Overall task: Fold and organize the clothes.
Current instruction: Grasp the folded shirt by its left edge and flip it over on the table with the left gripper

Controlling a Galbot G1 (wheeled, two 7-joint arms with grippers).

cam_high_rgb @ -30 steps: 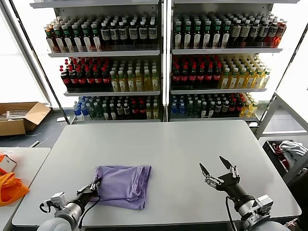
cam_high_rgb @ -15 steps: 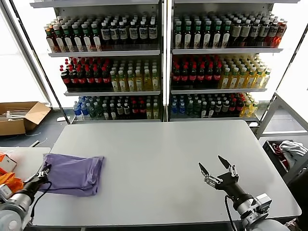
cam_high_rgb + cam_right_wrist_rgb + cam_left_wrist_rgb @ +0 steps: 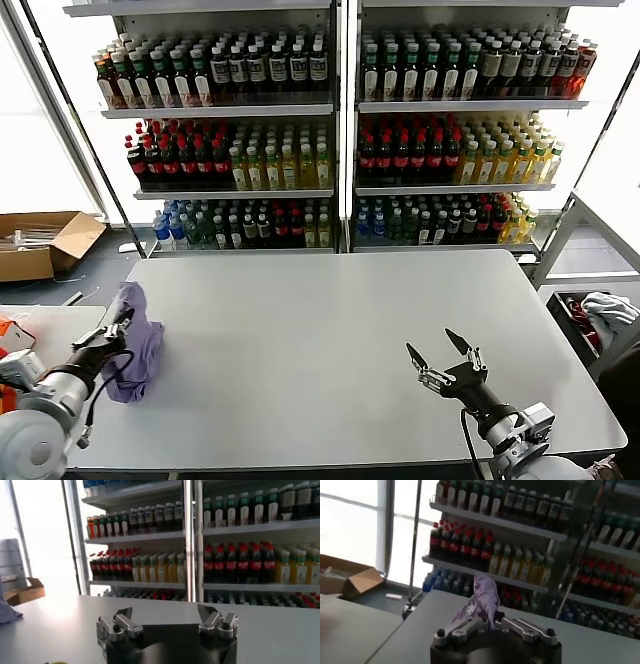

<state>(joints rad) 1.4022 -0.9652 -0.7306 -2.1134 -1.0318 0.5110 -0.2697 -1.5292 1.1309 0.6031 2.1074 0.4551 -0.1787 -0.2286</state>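
A lavender T-shirt (image 3: 139, 345) hangs bunched at the grey table's left edge, pinched in my left gripper (image 3: 119, 322), which is shut on it. In the left wrist view the same shirt (image 3: 482, 598) rises crumpled from between the closed jaws of the left gripper (image 3: 492, 621), a bit of dark print showing. My right gripper (image 3: 438, 355) hovers open over the table's front right, with nothing between its fingers. The right wrist view shows the right gripper (image 3: 165, 617) spread wide above bare tabletop.
The grey table (image 3: 330, 320) stretches ahead. A lower side table (image 3: 40, 330) stands to the left with orange fabric (image 3: 4, 395) at its near end. Drink shelves (image 3: 340, 130) fill the back. A cardboard box (image 3: 40, 240) lies far left, a bin with cloth (image 3: 600, 315) at right.
My left gripper has dragged the lavender shirt leftward from the table's front middle to its left edge, where it now hangs bunched. The right gripper barely shifted.
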